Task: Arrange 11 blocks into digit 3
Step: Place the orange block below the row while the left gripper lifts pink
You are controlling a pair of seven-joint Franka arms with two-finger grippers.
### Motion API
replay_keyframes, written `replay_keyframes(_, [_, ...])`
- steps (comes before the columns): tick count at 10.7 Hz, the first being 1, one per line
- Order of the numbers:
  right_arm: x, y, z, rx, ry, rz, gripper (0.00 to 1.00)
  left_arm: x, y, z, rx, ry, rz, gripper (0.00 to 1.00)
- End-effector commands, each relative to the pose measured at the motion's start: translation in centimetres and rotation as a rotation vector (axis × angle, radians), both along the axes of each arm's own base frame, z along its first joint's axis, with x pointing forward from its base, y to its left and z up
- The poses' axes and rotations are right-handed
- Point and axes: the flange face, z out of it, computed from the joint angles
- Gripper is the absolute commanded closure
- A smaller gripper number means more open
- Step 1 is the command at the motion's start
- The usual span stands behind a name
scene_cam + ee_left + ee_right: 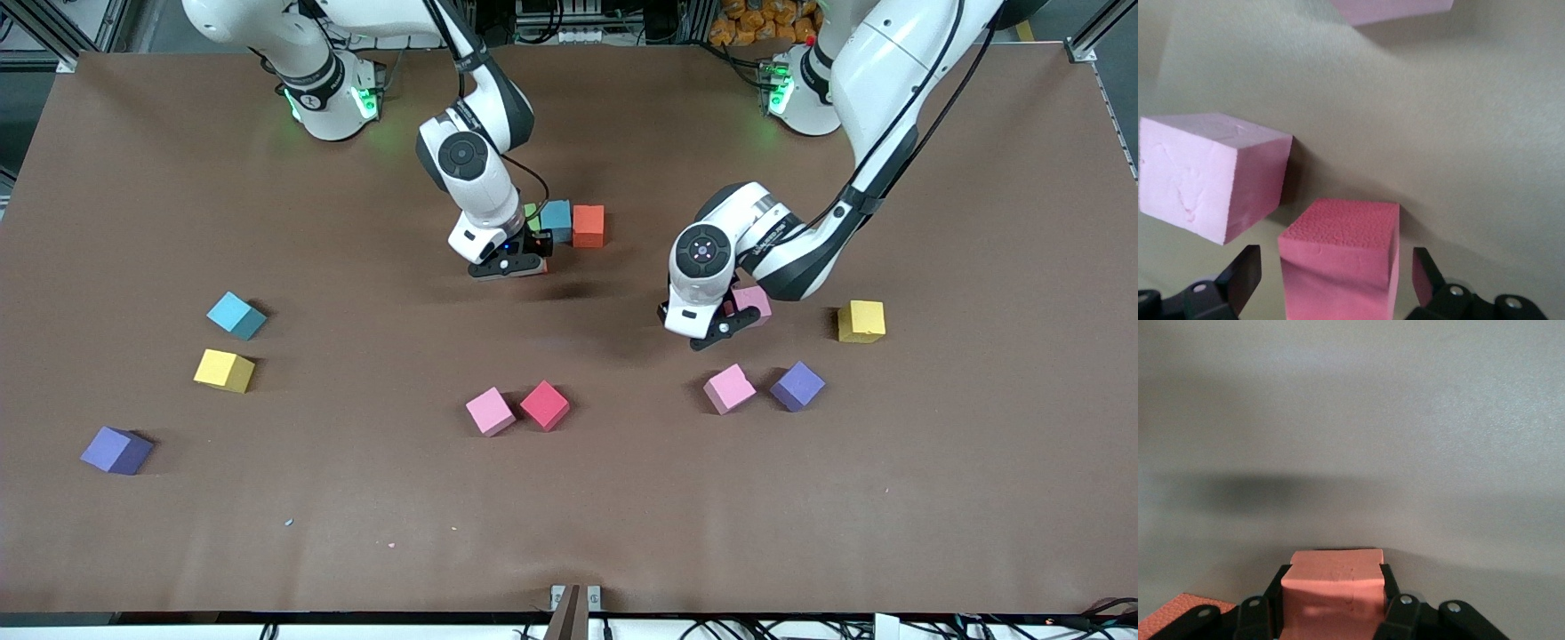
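Note:
A green block (532,215), a blue block (556,220) and an orange block (588,225) stand in a row mid-table. My right gripper (508,266) (1331,593) hangs low beside that row, shut on a salmon-orange block (1333,580). That block is mostly hidden in the front view. My left gripper (736,318) (1335,267) is open. Its fingers (1245,270) stand on either side of a deep pink block (754,300) (1338,260), with gaps on both sides. A light pink block (729,388) (1205,173) lies close by.
Loose blocks lie nearer the front camera: blue (236,316), yellow (224,370) and purple (116,450) toward the right arm's end, pink (490,411) and red (544,404) in the middle, purple (797,385) and yellow (861,321) toward the left arm's end.

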Motion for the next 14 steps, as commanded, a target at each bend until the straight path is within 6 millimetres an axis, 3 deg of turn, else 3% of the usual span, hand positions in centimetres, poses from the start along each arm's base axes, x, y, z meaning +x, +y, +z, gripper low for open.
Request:
replay_keyframes(1, [-1.1,-0.7,0.1,0.006,-0.009,-0.02,0.78,-0.4,-0.5,-1.3,-0.019,0.004,-0.04,0.0])
replay_keyframes(4, [-1.2,-0.9,-0.2,0.006,-0.015,-0.021,0.77,-0.7,-0.8,-1.9,-0.024,-0.002,-0.066,0.0])
replay_keyframes(5, [-1.3,-0.8,-0.2,0.006,-0.015,-0.019,0.77,-0.6,-0.9,-1.7,-0.026,-0.005,-0.068,0.1])
replay_keyframes(10, [-1.8,-0.3,-0.4,0.008,-0.021,-0.021,0.77,-0.2,-1.0,-1.2,-0.033,-0.015,-0.075,0.93])
replay_keyframes(11, [-1.7,-0.3,-0.5,0.011,-0.027,-0.022,0.77,-0.1,-1.1,-1.0,-0.034,-0.018,-0.073,0.99])
replay_keyframes(12, [-1.8,-0.3,-0.8,0.009,-0.03,-0.021,0.77,0.0,-1.1,-0.7,-0.038,-0.021,-0.066,1.0])
replay_keyframes(13, [-1.8,-0.3,-0.9,0.007,-0.029,-0.02,0.72,0.1,-0.9,-0.7,-0.038,-0.021,-0.061,1.0])
replay_keyframes(14, [-1.8,-0.3,-1.0,0.005,-0.027,-0.02,0.59,0.4,-0.8,-0.4,-0.04,-0.027,-0.057,1.0])
